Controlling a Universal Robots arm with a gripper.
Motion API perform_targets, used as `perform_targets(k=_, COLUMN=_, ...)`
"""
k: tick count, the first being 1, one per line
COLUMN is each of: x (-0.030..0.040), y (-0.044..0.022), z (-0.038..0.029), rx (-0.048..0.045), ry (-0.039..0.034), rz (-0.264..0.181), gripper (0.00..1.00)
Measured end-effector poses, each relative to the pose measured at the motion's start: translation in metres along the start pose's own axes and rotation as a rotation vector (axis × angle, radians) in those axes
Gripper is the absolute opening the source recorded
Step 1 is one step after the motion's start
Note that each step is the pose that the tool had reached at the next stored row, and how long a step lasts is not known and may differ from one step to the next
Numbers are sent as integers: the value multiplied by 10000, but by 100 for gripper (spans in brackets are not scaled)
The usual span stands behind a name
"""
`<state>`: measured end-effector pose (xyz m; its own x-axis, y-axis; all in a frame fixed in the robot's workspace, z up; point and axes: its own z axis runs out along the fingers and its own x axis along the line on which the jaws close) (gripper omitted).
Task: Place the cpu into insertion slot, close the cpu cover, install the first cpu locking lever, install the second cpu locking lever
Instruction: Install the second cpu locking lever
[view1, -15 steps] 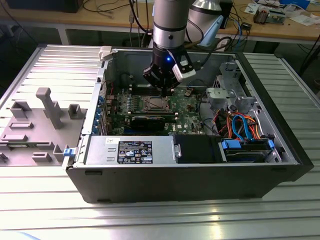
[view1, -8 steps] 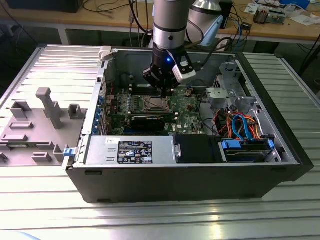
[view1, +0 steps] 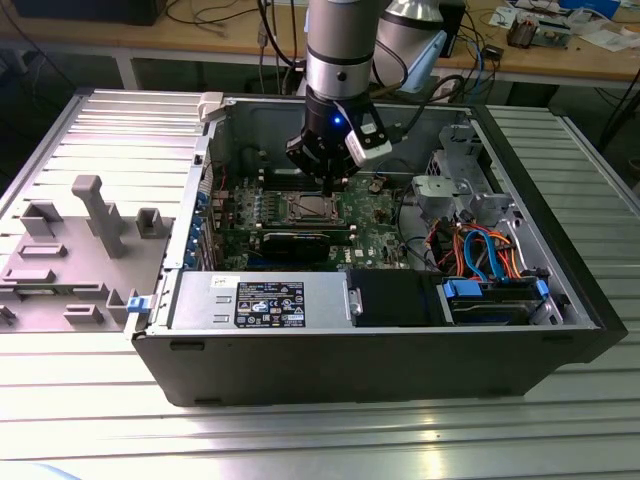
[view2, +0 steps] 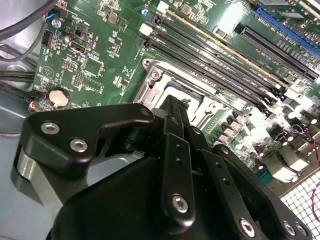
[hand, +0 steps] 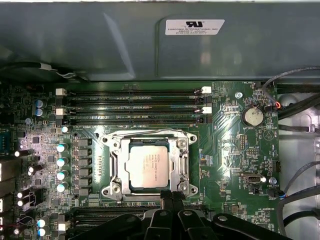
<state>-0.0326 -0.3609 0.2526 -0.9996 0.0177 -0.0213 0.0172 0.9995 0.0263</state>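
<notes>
The cpu (hand: 151, 167), a silver-grey square chip, lies flat in the insertion slot (view1: 305, 208) on the green motherboard. The cpu cover (hand: 183, 159), a silvery frame with a square window, lies down around the chip. My gripper (hand: 172, 196) hovers just above the socket's edge, its two black fingers pressed together and holding nothing. In the second wrist view the gripper (view2: 175, 102) points at the frame's rim (view2: 150, 82), with a strip of the cpu (view2: 186, 94) showing beyond it. In the exterior view the gripper (view1: 328, 186) hangs over the socket's far right corner.
Long memory slots (hand: 132, 107) run beside the socket. A coin battery (hand: 253, 116) and cables (hand: 295, 107) lie to one side, capacitors (hand: 61, 161) to the other. The open case (view1: 370, 360) holds a silver power supply (view1: 260, 300) and a drive bay (view1: 495, 300) in front.
</notes>
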Motion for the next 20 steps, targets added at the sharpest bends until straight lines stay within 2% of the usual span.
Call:
perform_targets(k=2, x=0, y=0, z=-1, rx=-1, ry=0, rz=1, gripper=11)
perform_targets(k=6, x=3, y=-63, z=0, rx=1, ry=1, rz=1, gripper=11)
perform_targets(k=7, x=3, y=-75, z=6, rx=-26, ry=-1, rz=-4, gripper=11)
perform_targets(k=8, x=3, y=-85, z=10, rx=-106, ry=2, rz=-6, gripper=11)
perform_targets(k=9, x=3, y=-98, z=14, rx=-267, ry=6, rz=-4, gripper=11)
perform_targets(k=10, x=3, y=-101, z=19, rx=-343, ry=6, rz=-2, gripper=11)
perform_targets(k=11, x=2, y=-104, z=22, rx=-499, ry=9, rz=1, gripper=11)
perform_targets(k=12, x=2, y=-108, z=22, rx=-544, ry=9, rz=3, gripper=11)
perform_targets(k=17, x=1, y=-121, z=23, rx=-545, ry=10, rz=1, gripper=11)
perform_targets(k=20, x=0, y=-212, z=23, rx=-545, ry=10, rz=2, gripper=11)
